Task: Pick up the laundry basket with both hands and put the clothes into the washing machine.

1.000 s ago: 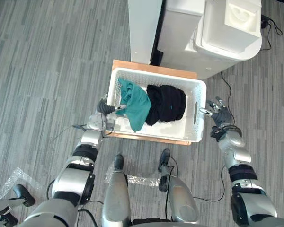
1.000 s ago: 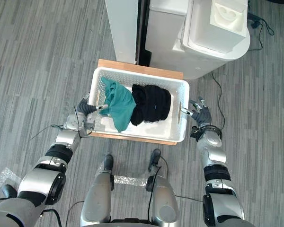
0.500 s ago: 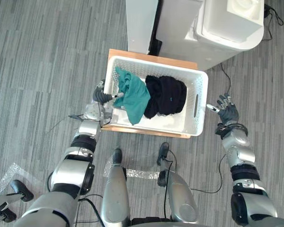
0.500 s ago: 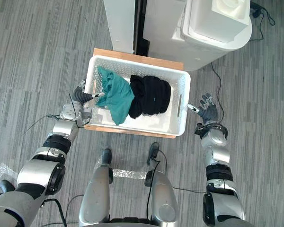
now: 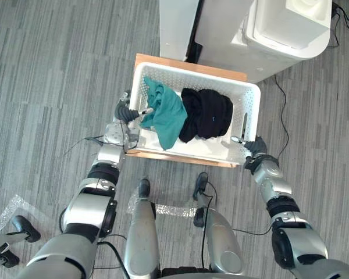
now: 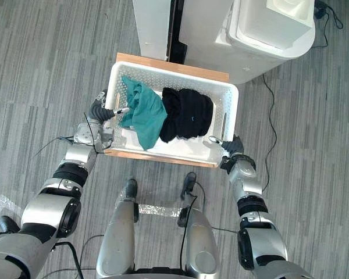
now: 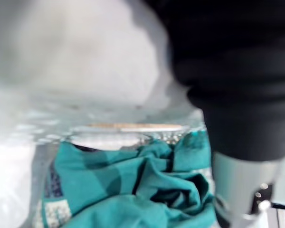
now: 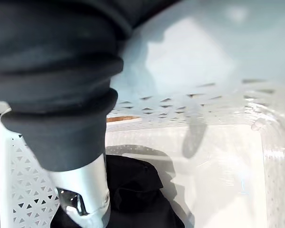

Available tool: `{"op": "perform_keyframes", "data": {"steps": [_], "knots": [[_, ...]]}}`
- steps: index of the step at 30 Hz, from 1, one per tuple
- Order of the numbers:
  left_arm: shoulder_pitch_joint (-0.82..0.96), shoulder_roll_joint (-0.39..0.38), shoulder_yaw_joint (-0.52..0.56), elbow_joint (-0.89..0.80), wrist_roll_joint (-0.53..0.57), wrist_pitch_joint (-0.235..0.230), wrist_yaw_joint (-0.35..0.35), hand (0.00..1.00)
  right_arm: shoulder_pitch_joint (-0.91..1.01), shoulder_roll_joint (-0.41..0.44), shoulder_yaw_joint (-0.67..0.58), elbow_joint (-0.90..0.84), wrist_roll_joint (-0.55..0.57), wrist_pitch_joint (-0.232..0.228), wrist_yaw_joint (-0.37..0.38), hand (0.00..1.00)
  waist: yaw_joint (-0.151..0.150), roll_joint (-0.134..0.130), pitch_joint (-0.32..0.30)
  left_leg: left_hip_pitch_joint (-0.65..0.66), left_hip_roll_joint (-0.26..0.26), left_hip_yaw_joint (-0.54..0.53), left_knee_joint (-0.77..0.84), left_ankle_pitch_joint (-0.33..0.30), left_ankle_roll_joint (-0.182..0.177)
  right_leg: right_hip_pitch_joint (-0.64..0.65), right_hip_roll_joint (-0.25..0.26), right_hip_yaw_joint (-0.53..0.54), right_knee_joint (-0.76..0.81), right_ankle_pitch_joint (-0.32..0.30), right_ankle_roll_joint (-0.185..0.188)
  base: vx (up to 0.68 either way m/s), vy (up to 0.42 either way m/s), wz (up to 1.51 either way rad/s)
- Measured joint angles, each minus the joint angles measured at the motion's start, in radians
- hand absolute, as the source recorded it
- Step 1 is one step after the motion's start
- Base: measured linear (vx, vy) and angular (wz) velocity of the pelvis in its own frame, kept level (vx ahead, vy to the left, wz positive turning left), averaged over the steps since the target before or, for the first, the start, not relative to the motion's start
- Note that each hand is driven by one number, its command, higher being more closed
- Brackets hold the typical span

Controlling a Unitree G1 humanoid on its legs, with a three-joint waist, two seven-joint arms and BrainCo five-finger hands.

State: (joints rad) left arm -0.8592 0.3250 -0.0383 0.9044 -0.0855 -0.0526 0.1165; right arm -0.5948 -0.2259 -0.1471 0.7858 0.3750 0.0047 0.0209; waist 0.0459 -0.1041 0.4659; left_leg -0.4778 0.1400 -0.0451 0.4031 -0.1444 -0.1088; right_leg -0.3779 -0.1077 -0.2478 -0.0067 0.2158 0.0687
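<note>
Fingers [image 5: 144, 110] of the left hand [image 5: 126, 114] are on the laundry basket [image 5: 192, 74]: one silver, dark-tipped digit hooks over the short left rim and points into the tub. The rest are tucked outside that wall, so the rim is between them. Right at that inner fingertip, touching or as good as, lies the teal garment [image 5: 166, 113], bunched up and spilling toward the near wall. Just past it, further from those fingers, sits the black garment [image 5: 208, 116], a dark heap pressed against the teal one in the middle of the tub.

The basket is white and perforated, open side up. Its long axis runs straight across from one hand to the other, and the right end is skewed a touch nearer the robot. It rests on a wooden stand [image 5: 168, 157], whose edge peeks out just below both sets of fingers.

Over to the right hand [image 5: 255, 146], and it is the same story at the near right corner. One digit curls over the rim and inside, and the others are out of sight against the outer wall, not yet gripping the basket. Beyond those fingers, up and away from the robot, stands the washing machine [image 5: 285, 35]. A white cabinet [image 5: 177, 26] stands beside it, behind the basket's far wall.
</note>
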Motion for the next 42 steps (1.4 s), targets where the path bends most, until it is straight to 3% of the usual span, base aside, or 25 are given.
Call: {"op": "perform_keyframes", "data": {"steps": [6, 7, 8, 21, 27, 30, 34, 42], "knots": [[-0.064, 0.002, -0.001, 0.010, -0.001, -0.002, 0.020, 0.00, -0.096, -0.020, -0.004, 0.103, 0.042, -0.033, 0.005, 0.00, -0.002, -0.006, 0.001, -0.058, 0.002, -0.024, 0.000, 0.010, -0.016, -0.037, -0.003, -0.026, -0.001, -0.007, 0.016, -0.03, -0.003, 0.09], [-0.080, 0.001, -0.001, 0.008, -0.001, -0.003, 0.020, 0.00, -0.112, -0.028, -0.005, 0.114, 0.050, -0.037, 0.005, 1.00, -0.002, -0.007, 0.001, -0.069, 0.003, -0.032, 0.000, 0.014, -0.022, -0.047, -0.001, -0.035, -0.001, -0.006, 0.017, -0.02, -0.016, 0.15], [-0.085, 0.000, -0.001, 0.008, -0.001, -0.003, 0.020, 1.00, -0.118, -0.032, -0.005, 0.117, 0.050, -0.037, 0.005, 1.00, -0.002, -0.007, 0.001, -0.071, 0.004, -0.033, 0.000, 0.016, -0.023, -0.049, -0.001, -0.039, -0.001, -0.006, 0.017, -0.01, -0.013, 0.14], [-0.110, -0.025, -0.005, -0.038, -0.010, 0.000, 0.055, 1.00, -0.163, -0.082, -0.010, 0.134, 0.063, -0.044, -0.028, 1.00, 0.025, -0.005, 0.002, -0.120, 0.034, -0.005, 0.011, 0.037, -0.027, -0.080, 0.002, -0.064, 0.001, -0.002, 0.020, 0.00, -0.001, 0.03], [-0.102, -0.022, -0.036, -0.044, -0.004, 0.011, 0.041, 1.00, -0.170, -0.105, 0.010, 0.134, -0.011, -0.037, -0.039, 1.00, 0.026, -0.001, 0.005, -0.116, 0.034, 0.000, 0.033, 0.036, -0.026, -0.070, 0.002, -0.061, 0.001, 0.013, 0.004, 0.02, 0.015, 0.00], [-0.087, -0.025, -0.038, -0.040, 0.000, 0.015, 0.039, 1.00, -0.182, -0.127, 0.049, 0.133, -0.036, -0.023, -0.042, 1.00, 0.026, 0.014, 0.014, -0.094, 0.036, 0.004, 0.032, 0.036, -0.026, -0.051, 0.002, -0.056, 0.000, 0.013, 0.004, 0.01, 0.005, -0.03], [-0.020, -0.025, -0.046, -0.055, -0.002, 0.018, 0.036, 1.00, -0.156, -0.137, 0.091, 0.128, -0.060, 0.001, -0.042, 1.00, 0.026, 0.029, 0.023, -0.031, 0.035, 0.016, 0.012, 0.035, -0.025, 0.004, 0.003, -0.051, -0.017, 0.013, 0.004, 0.03, 0.007, -0.03], [0.250, -0.029, -0.112, -0.271, -0.061, 0.028, -0.005, 1.00, 0.094, -0.136, 0.084, -0.061, -0.113, 0.042, -0.023, 1.00, 0.026, 0.045, 0.021, 0.126, 0.014, 0.027, -0.060, 0.039, -0.020, 0.134, -0.003, -0.054, -0.032, -0.004, -0.006, 0.07, 0.015, 0.05]]}}
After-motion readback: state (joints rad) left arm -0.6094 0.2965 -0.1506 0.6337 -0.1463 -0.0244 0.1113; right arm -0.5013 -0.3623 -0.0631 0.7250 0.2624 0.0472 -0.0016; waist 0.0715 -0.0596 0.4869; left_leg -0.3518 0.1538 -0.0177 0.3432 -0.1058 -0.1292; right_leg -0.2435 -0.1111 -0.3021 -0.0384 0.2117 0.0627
